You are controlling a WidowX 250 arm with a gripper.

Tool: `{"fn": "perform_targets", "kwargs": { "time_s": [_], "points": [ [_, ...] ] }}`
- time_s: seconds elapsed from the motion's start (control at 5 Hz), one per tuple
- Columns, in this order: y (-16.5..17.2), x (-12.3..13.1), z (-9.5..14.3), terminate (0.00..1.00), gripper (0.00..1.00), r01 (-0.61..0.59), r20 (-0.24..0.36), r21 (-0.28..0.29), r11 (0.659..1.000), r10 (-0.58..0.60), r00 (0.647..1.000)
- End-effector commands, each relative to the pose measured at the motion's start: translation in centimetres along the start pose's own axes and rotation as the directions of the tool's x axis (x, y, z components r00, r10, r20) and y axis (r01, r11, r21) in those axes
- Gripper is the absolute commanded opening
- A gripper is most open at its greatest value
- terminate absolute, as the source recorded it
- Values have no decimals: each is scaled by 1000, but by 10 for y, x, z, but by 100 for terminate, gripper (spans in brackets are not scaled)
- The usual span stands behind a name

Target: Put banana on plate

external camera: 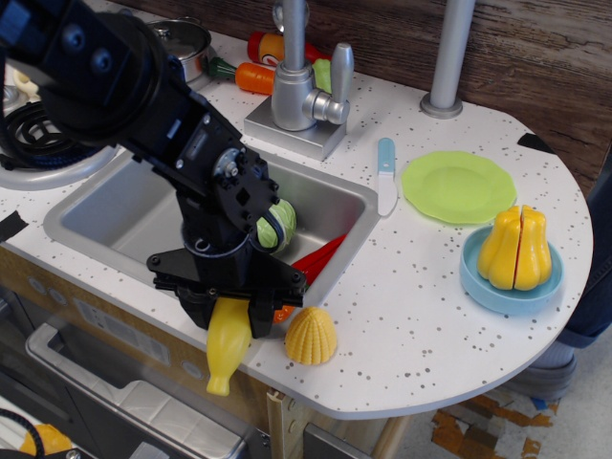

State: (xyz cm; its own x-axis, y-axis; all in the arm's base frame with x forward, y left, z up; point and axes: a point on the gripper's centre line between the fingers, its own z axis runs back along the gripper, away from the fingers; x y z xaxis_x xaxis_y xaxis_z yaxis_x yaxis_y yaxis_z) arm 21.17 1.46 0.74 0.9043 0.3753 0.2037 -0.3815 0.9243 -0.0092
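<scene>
Gripper [232, 320] clamps banana [228, 345] at thick end, near counter edge; lift straight, carry right to plate [458, 186].

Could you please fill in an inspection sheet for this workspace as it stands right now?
Surface: white speckled toy-kitchen counter with a grey metal sink.
Job's things: smooth yellow plastic banana at the counter's front edge, tip hanging down; flat round light-green plate bare.
Clutter: ridged yellow corn half; split yellow-orange squash in a light-blue dish; white toy knife with blue handle; orange carrot; green ball in the sink.
End effector: black end effector closed on the banana's thick end.
Cables: black cable on the arm.
Surroundings: silver faucet, wooden wall.
</scene>
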Motion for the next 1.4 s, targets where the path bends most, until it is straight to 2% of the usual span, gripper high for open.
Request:
{"fn": "perform_targets", "kwargs": {
  "time_s": [0.0,0.2,0.4,0.6,1.0,1.2],
  "points": [
    [4,10,16,0,0,29,-8,15,999,-29,1000],
    [6,20,55,0,0,67,29,121,990,-71,997],
    [-4,34,89,0,0,85,36,143,986,-91,995],
    [-27,51,107,0,0,73,88,135,988,-85,992],
    [-102,96,108,0,0,10,57,54,999,-13,998],
    [-139,114,97,0,0,1,50,36,999,-3,999]
  ]
}}
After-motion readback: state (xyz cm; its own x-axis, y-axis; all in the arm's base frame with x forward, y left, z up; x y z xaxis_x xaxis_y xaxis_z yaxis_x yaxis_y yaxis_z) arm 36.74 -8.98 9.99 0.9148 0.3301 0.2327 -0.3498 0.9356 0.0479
